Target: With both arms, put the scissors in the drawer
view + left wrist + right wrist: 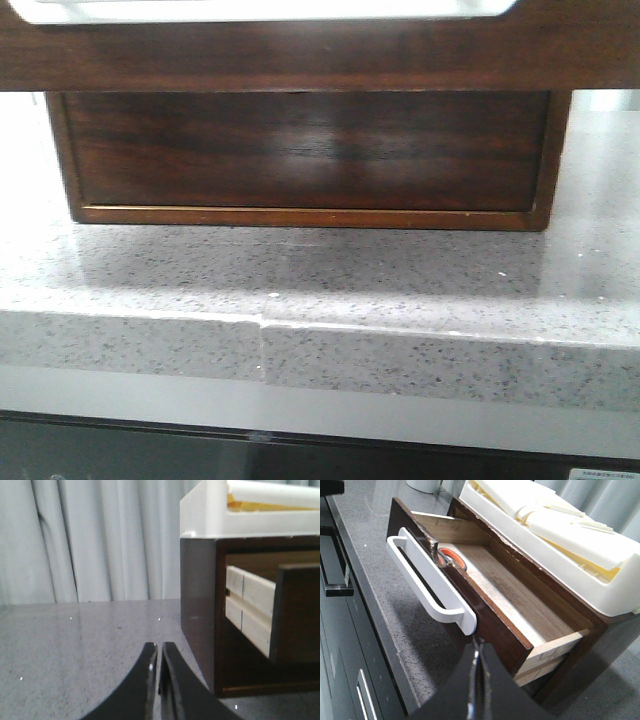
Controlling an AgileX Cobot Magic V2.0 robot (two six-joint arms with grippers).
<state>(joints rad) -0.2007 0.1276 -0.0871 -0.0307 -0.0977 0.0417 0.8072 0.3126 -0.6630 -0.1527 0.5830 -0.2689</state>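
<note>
The drawer (pixel 490 622) is dark brown wood with a white bar handle (pixel 427 587), and it stands pulled out of its cabinet. Its dark front fills the top of the front view (pixel 300 50) and shows edge-on in the left wrist view (pixel 295 610). The scissors (pixel 451 557) lie inside the drawer against its front wall, and only an orange-lined grey loop shows. My right gripper (pixel 477 647) is shut and empty, just outside the drawer front by the handle's near end. My left gripper (pixel 159 650) is shut and empty over the counter beside the cabinet. Neither gripper shows in the front view.
The brown cabinet (pixel 300 150) stands on a speckled grey stone counter (pixel 300 270). A white plastic tray (pixel 545 525) sits on top of the cabinet and also shows in the left wrist view (pixel 210 515). Pale curtains (pixel 90 540) hang behind. Dark cupboard fronts (pixel 340 580) run below the counter edge.
</note>
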